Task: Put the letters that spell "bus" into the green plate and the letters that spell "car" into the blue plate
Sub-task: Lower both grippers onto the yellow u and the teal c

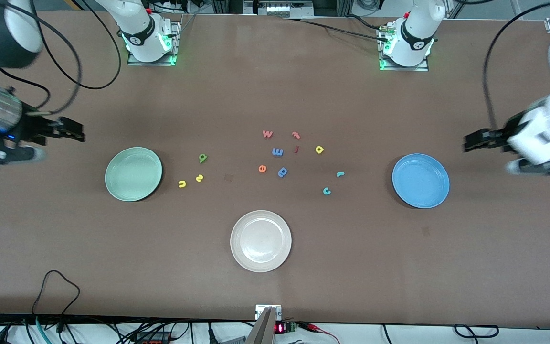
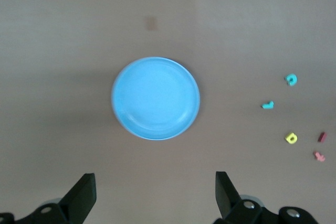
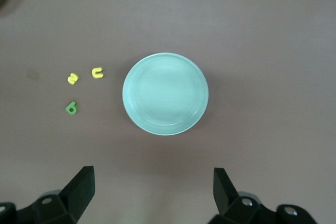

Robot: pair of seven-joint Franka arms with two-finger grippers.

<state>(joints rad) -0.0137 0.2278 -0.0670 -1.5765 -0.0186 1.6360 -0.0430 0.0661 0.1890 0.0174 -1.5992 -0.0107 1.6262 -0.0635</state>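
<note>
The empty green plate lies toward the right arm's end, with the green b, yellow u and yellow s on the table beside it. The blue plate, also empty, lies toward the left arm's end. Near it are the teal c, teal r and yellow a. My right gripper hangs open over bare table outside the green plate. My left gripper hangs open outside the blue plate.
A white plate sits nearer the front camera, mid-table. Other letters lie in the middle: orange e, blue p, blue m, red w and two small red pieces. A cable loop lies near the front edge.
</note>
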